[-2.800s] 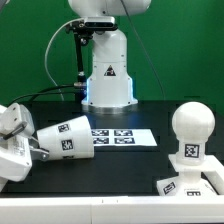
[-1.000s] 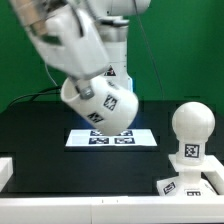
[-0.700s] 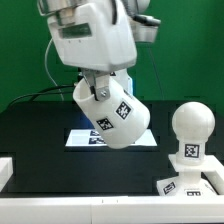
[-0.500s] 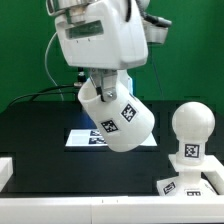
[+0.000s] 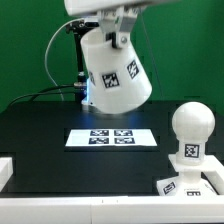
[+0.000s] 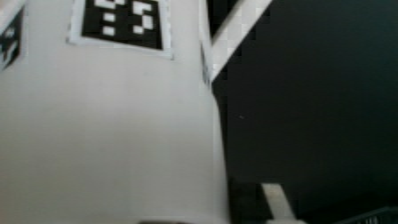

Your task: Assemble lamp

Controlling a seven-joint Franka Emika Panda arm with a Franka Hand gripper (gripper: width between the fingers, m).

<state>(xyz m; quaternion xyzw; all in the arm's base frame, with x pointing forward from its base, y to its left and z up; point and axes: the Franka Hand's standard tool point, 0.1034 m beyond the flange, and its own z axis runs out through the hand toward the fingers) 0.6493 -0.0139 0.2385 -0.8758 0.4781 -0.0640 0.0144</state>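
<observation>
The white conical lamp shade [image 5: 117, 72] with square tags hangs high in the air at the top middle of the exterior view, wide end down. My gripper [image 5: 108, 36] is shut on its narrow upper end. In the wrist view the shade [image 6: 107, 120] fills most of the picture as a blurred white wall with only parts of its tags showing. The rounded bulb [image 5: 190, 130] stands upright on the boxy base [image 5: 188, 185] at the exterior view's right, well apart from the shade.
The marker board [image 5: 112, 138] lies flat on the black table under the raised shade. The robot's white pedestal [image 5: 108, 85] stands behind it. A white rail [image 5: 8, 172] borders the table at the exterior view's left.
The shade lay on its side at the exterior view's left. It has been picked up, carried to the middle, then raised higher and turned more upright.
</observation>
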